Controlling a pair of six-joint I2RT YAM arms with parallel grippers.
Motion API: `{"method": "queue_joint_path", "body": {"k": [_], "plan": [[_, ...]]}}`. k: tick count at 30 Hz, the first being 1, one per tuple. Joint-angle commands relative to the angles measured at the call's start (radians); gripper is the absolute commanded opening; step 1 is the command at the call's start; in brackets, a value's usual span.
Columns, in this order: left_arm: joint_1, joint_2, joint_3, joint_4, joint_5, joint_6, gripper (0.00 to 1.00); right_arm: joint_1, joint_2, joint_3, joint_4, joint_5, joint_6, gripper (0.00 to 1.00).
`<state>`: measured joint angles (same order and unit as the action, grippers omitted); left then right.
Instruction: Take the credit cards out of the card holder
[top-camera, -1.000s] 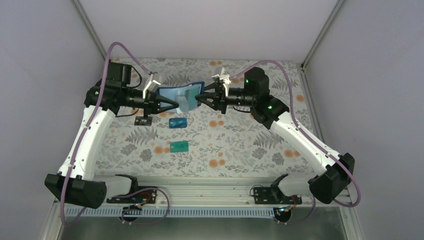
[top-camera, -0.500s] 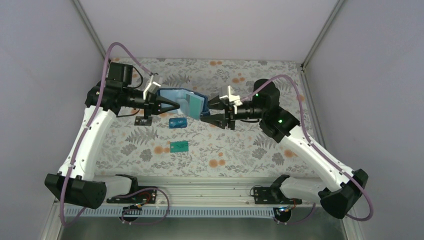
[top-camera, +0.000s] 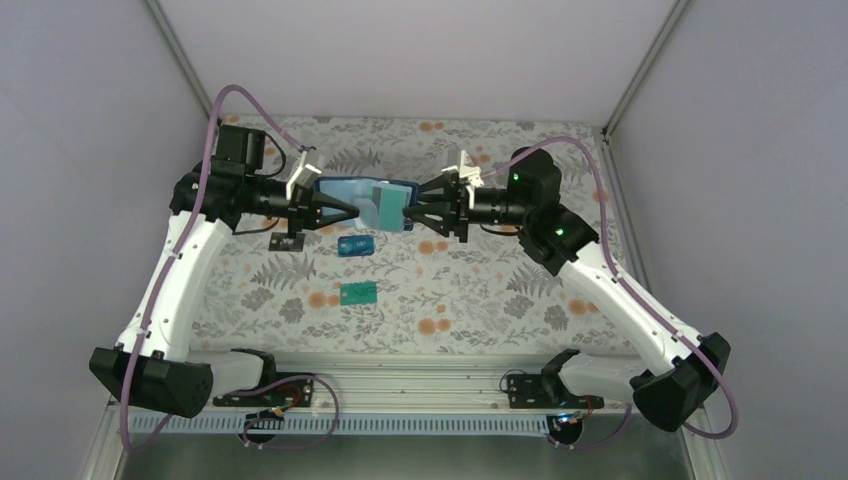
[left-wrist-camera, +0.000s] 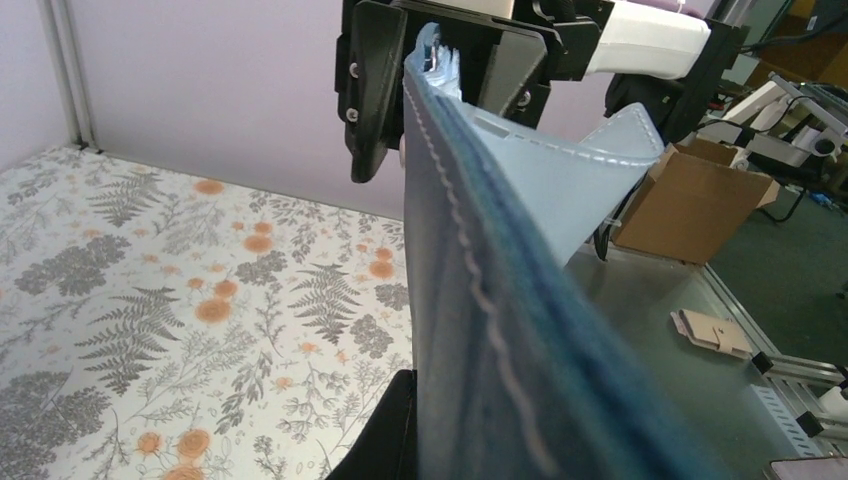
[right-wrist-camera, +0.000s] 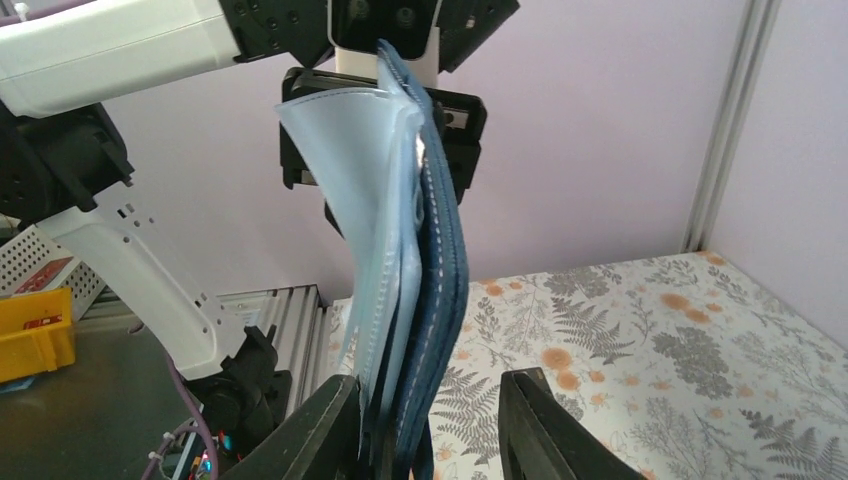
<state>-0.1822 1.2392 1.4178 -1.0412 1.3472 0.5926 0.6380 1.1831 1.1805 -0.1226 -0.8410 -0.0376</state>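
The card holder (top-camera: 362, 199) is a navy wallet with pale blue inner pockets, held in the air above the table. My left gripper (top-camera: 338, 208) is shut on its left end; the wallet covers the middle and lower right of the left wrist view (left-wrist-camera: 480, 250). My right gripper (top-camera: 411, 213) is open, with its fingers on either side of the wallet's right end (right-wrist-camera: 420, 220); one finger (right-wrist-camera: 335, 410) touches the pale pocket and the other (right-wrist-camera: 530, 400) stands apart. A bright blue card (top-camera: 355, 245), a teal-green card (top-camera: 357, 292) and a dark card (top-camera: 286, 241) lie on the table.
The table has a floral cloth (top-camera: 480, 290). Grey walls stand at the back and on both sides. A metal rail (top-camera: 420, 385) with the arm bases runs along the near edge.
My right gripper has moved a little down and right and opened wider; it is still at the wallet's right end. The left gripper keeps its hold.
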Motion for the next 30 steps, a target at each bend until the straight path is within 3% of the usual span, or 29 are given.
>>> {"method": "queue_joint_path", "body": {"k": [1,22,30], "plan": [[0.001,-0.012,0.023,-0.004,0.047,0.041,0.02,-0.035,-0.014,0.004,0.014,-0.012,0.021,0.37],[0.003,-0.003,0.011,0.031,0.015,-0.005,0.02,-0.045,0.026,0.032,0.014,-0.014,0.070,0.41],[0.002,-0.007,0.004,0.031,0.013,-0.002,0.02,-0.034,0.051,0.053,0.031,0.001,0.096,0.38]]}}
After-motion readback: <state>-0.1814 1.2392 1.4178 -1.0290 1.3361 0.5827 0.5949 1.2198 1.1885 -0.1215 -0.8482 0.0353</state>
